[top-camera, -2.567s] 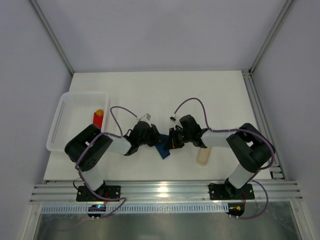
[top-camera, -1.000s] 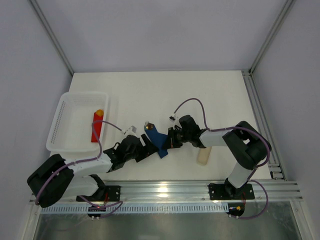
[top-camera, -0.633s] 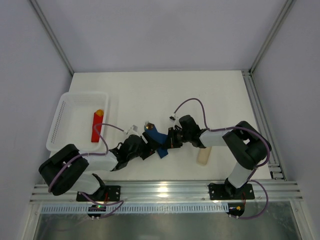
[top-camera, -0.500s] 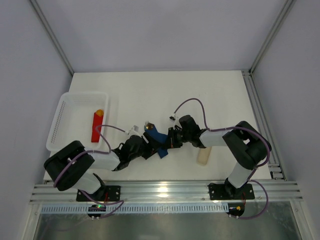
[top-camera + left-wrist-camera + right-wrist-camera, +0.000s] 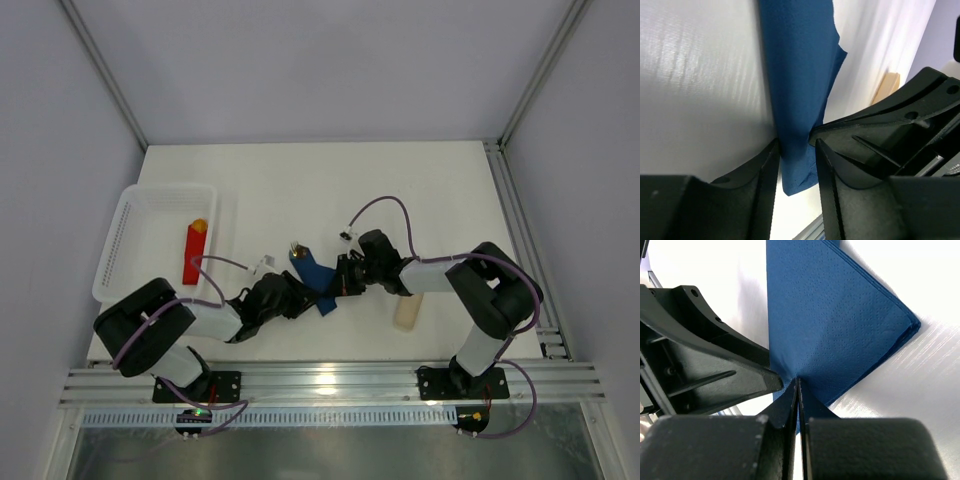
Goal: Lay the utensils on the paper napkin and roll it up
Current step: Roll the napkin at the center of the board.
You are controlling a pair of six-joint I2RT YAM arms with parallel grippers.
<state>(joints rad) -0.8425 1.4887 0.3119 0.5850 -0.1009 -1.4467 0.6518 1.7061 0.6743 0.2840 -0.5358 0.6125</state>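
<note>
Paper napkin: dark blue; folded up near the middle of the desk, between the two claws
Utensils: only a fork's metal tines and a small brown tip show, poking out at the napkin's upper end; the rest is hidden
Left claw: still closing on the napkin's fold; both fingers touch the blue paper
Right claw: pressed tight together on the napkin's other side
Basket: white, at the left of the frame; a red block lies in it
Pale bar: on the desk, under the right arm
</note>
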